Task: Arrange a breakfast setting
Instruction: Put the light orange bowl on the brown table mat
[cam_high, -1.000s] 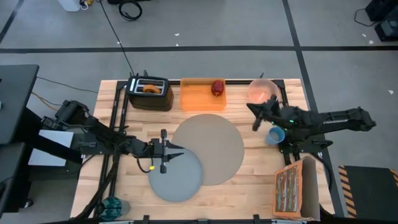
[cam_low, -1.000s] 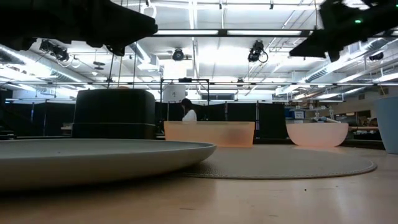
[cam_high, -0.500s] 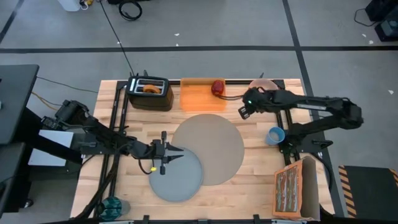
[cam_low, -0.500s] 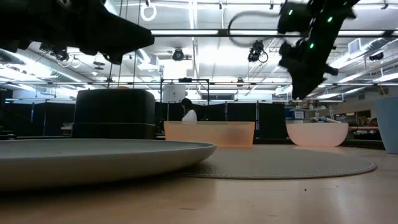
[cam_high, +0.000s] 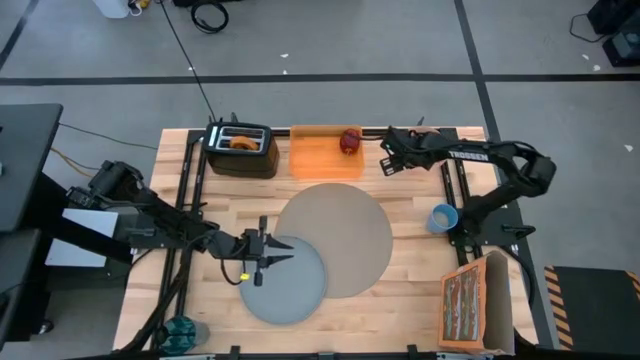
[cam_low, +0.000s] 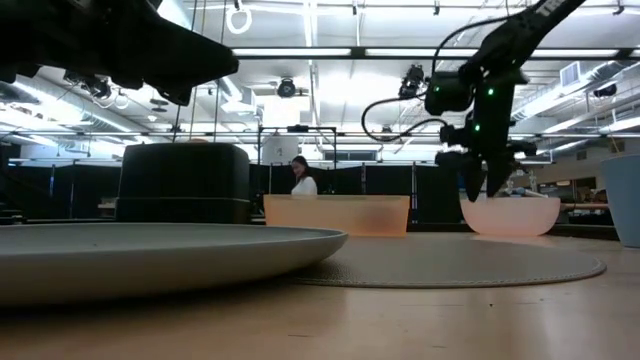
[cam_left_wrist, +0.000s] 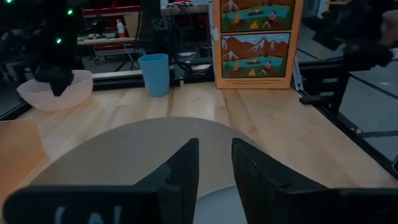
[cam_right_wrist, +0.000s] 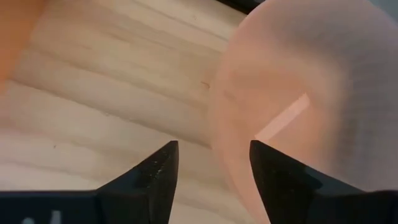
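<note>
Right gripper (cam_high: 385, 160), as we recorded it, hung at the far side of the table (cam_high: 400, 290) between the orange tray (cam_high: 315, 160) and the translucent pink bowl (cam_right_wrist: 311, 93), its fingers (cam_right_wrist: 155, 177) spread apart with nothing between them, one tip just beside the bowl's rim. We noted the bowl as upright, mouth up, at the far right corner, with a pale strip inside that we could not identify. Left gripper (cam_high: 268, 255) hovered over the far part of the grey plate (cam_high: 285, 290), fingers slightly parted and empty. We listed the plate as round and flat, overlapping the near-left rim of the large grey-brown placemat (cam_high: 340, 235), which lay at the table's centre with bare wood around it. We logged the red apple (cam_high: 349, 140) on the orange tray, the browned bagel (cam_high: 240, 142) in the black toaster (cam_high: 240, 155), and the small blue cup (cam_high: 443, 217) upright, right of the placemat, near a picture box (cam_high: 475, 305).
</note>
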